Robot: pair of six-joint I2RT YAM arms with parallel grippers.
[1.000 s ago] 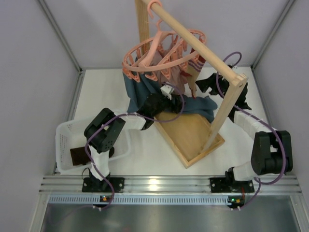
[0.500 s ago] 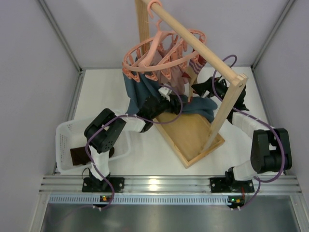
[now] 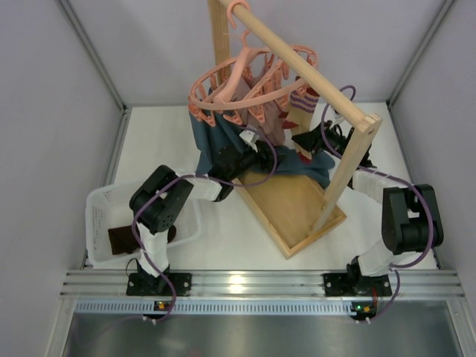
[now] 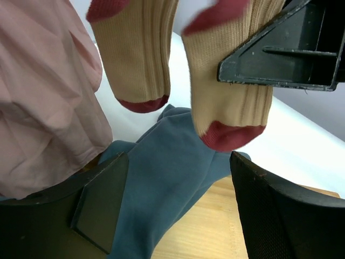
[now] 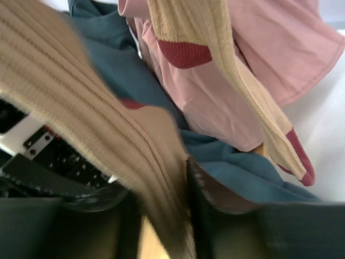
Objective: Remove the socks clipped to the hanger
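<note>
The salmon-pink hanger hangs from the wooden rod. Tan socks with dark red toes are clipped at its right side. In the left wrist view two of them dangle side by side, one on the left and one on the right. My right gripper is closing on a tan ribbed sock, which runs blurred between its jaws. My left gripper is open below the socks and holds nothing. In the top view this left gripper sits under the hanger.
A blue-grey cloth and a dusty-pink garment hang from the same hanger. The wooden rack has a rod, a post and a base board. A white basket at the left holds a dark brown sock.
My right gripper moved left to the hanging socks and began closing on one. My left gripper remained under the hanger and stayed open.
</note>
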